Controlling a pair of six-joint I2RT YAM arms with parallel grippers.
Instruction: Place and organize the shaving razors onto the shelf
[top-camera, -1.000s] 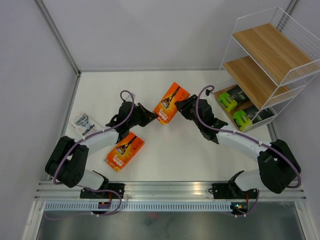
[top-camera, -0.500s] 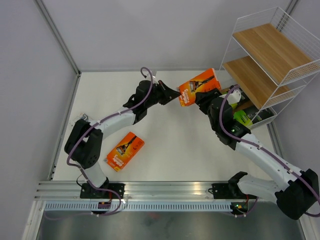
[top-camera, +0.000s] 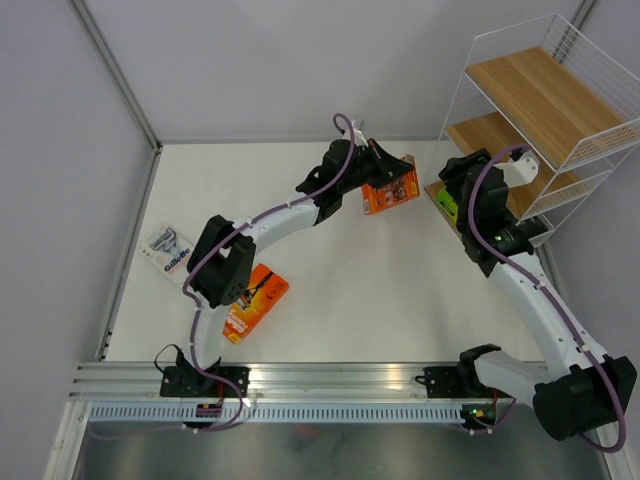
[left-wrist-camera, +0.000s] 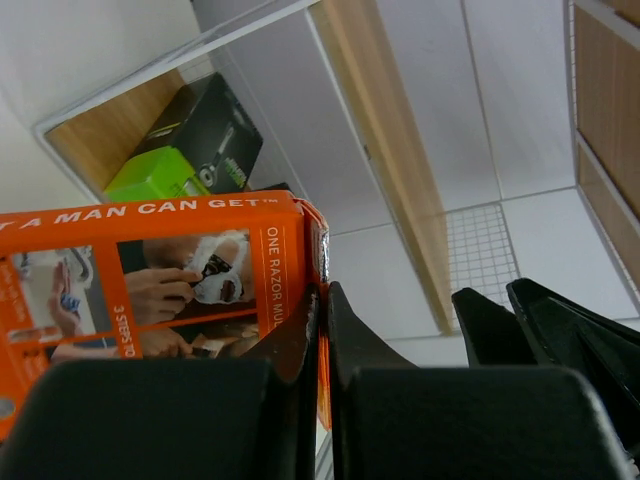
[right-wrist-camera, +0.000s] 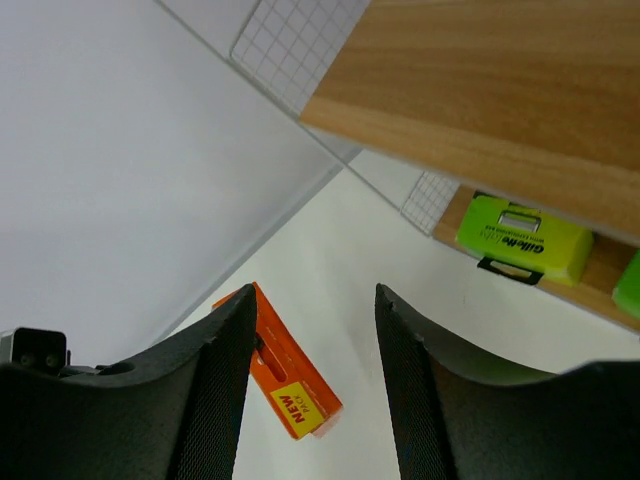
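Far to my left on the white table (top-camera: 350, 280) lies the white-and-blue blister pack (top-camera: 168, 250), flat, with "Gillette" readable on its card. A little to its right lies the second orange pack (top-camera: 255, 297), flat on the table and partly hidden under the elbow of my left arm, its print too small to read. My left arm stretches far across to the right, and my left gripper (left-wrist-camera: 322, 310) is pinched tight on the edge of the flat orange cardboard razor pack (top-camera: 392, 188), holding it in the air above the table, near the shelf but apart from it. On its face I read "A MAN CAN GET", "ONE RAZOR" and "3 STEPS TO" beside photos of a man shaving; from the other wrist its end shows a yellow patch with "NEW". Just to the right, my right gripper (right-wrist-camera: 315, 295) stands with its fingers apart and nothing between them, in front of the lowest tier. That arm's wrist covers much of that tier from above and stands between the held pack and the tall stepped shelf of white wire and light brown wooden boards (top-camera: 545, 95). On the lowest board lies a black razor pack with a lime-green end (right-wrist-camera: 520, 238), its label seeming to read "Gillette", and beside it a second lime-green end (right-wrist-camera: 628, 283) shows at the edge of view.
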